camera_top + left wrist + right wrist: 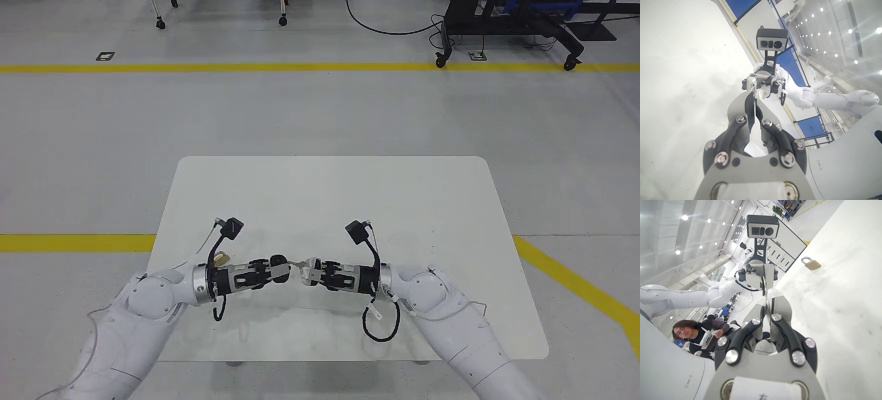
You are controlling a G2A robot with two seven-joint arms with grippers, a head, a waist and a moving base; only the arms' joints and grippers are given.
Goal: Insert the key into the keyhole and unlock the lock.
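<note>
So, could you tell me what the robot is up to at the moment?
The left gripper and the right gripper meet tip to tip above the near part of the table. Both seem shut on the key, which is held in the air between them. The padlock lies on the table, untouched; the key is not yet in it.

thin object (754, 108) between left fingers (749, 106) edge-on, unidentifiable; lock (812, 265) keyhole hidden
</note>
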